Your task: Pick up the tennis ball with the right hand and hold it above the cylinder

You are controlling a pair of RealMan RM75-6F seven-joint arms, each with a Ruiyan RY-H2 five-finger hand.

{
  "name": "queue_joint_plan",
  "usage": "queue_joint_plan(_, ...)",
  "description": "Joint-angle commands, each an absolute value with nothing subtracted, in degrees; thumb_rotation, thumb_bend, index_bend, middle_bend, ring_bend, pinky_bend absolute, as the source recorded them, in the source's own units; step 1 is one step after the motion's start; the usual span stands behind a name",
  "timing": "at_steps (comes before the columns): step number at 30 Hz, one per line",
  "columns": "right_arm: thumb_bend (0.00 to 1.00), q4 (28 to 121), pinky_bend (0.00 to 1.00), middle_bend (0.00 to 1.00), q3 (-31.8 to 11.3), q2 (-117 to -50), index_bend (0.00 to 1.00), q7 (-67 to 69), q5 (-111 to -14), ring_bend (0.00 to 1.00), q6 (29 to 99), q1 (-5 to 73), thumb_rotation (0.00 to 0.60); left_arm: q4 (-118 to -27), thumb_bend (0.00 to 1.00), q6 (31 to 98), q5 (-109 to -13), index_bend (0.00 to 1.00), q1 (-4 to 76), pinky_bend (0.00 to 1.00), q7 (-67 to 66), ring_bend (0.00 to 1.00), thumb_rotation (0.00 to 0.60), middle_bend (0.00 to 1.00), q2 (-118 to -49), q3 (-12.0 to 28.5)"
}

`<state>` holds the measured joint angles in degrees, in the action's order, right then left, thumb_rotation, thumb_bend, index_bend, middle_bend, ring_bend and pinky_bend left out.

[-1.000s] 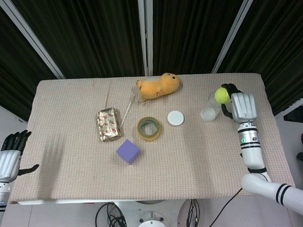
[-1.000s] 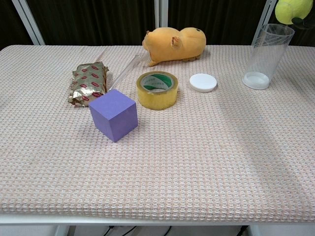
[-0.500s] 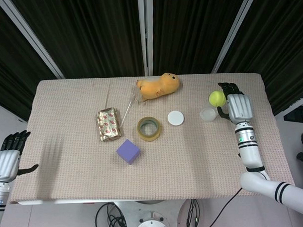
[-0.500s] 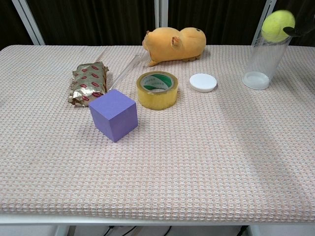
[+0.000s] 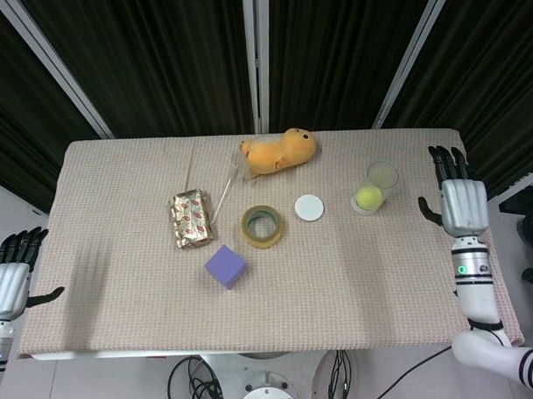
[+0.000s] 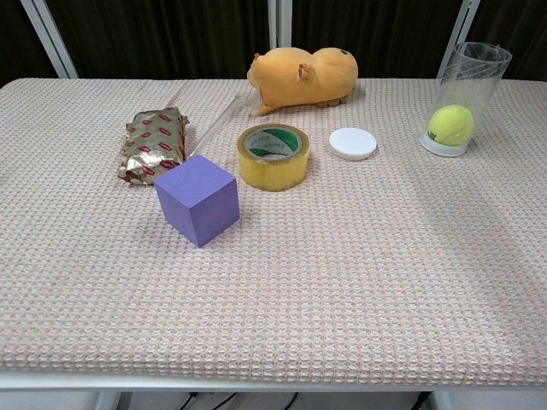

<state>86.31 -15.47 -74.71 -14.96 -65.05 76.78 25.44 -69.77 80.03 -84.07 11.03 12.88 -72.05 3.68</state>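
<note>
The yellow-green tennis ball (image 5: 368, 197) (image 6: 450, 125) lies at the bottom of the clear upright cylinder (image 5: 376, 186) (image 6: 466, 96) at the table's back right. My right hand (image 5: 460, 198) is open, fingers spread, over the table's right edge and well apart from the cylinder; the chest view does not show it. My left hand (image 5: 10, 277) hangs open beyond the table's left edge, holding nothing.
A white round lid (image 5: 309, 207) lies left of the cylinder. A yellow tape roll (image 5: 262, 226), a purple cube (image 5: 225, 267), a foil snack packet (image 5: 190, 217), a clear stick (image 5: 224, 191) and an orange plush toy (image 5: 279, 152) occupy the table's middle and back.
The right hand let go of the tennis ball above the cylinder; the ball dropped inside to the bottom. The hand then drew back to the right, over the table's right edge. The left hand stayed put.
</note>
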Motion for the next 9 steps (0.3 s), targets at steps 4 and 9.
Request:
queue_joint_plan(4,0.32,88.7,0.0,0.0,-5.9,-70.4,0.0,-16.6,-66.8,0.0,82.9,13.6,0.6,-69.9,0.04,81.2,-84.2,0.03,11.1,0.05,11.8,0.0,0.6,0.02,-72.4,4.3)
queue_joint_plan(9,0.3,85.7,0.0,0.0,-3.5,-71.3,0.0,-13.9,-69.8,0.0,86.1,9.8,0.6,-70.4,0.04,81.6,-84.6,0.03,11.0,0.05,9.7,0.0,0.6,0.02,-72.2,4.1)
